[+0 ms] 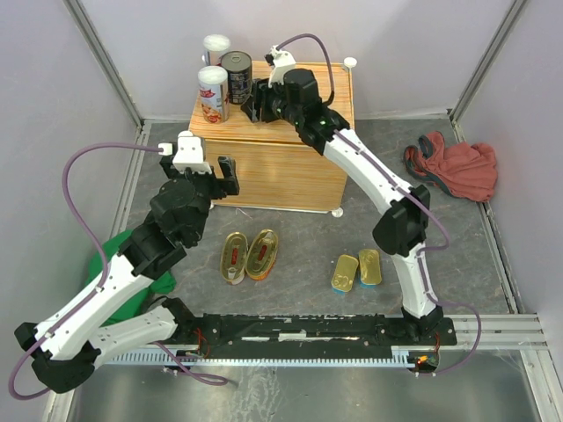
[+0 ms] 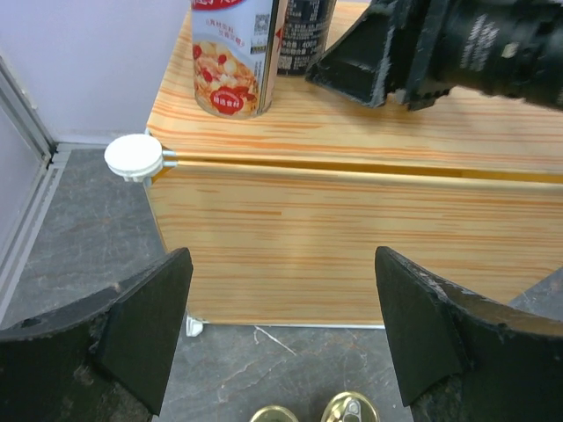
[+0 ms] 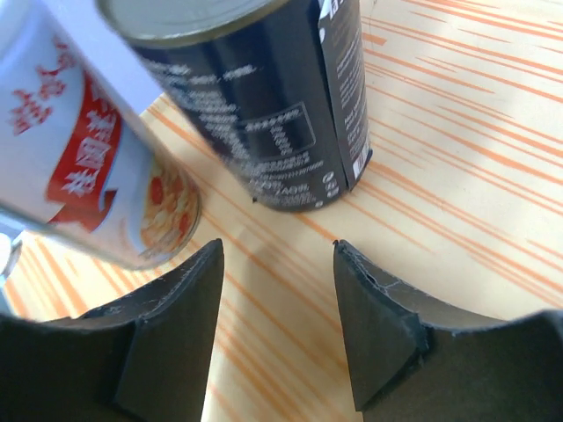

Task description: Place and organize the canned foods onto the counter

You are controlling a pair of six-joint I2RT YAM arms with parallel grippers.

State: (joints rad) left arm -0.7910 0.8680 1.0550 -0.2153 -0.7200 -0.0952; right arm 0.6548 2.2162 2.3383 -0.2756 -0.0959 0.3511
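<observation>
Cans in three groups. On the far-left part of the counter (image 1: 273, 171), a light wood-grain box with white ball knobs: front tall can (image 1: 212, 93) and rear tall can (image 1: 215, 47), both red-and-white with white lids, and a dark round tin (image 1: 236, 77) just beside them. All upright, long axes vertical.

Down on the grey tabletop (image 1: 295, 230), lying flat: two oval gold-red tins (image 1: 248, 256) touching, and two rectangular gold-blue tins (image 1: 357, 270) side by side, with long axes roughly near-to-far.

Right arm stretched up and left over the counter top. Right gripper (image 3: 277, 255) low, just right of the dark tin, jaws apart, nothing between.

Left arm bent at the elbow. Left gripper (image 2: 281, 264) facing the counter's front, jaws wide, empty.
</observation>
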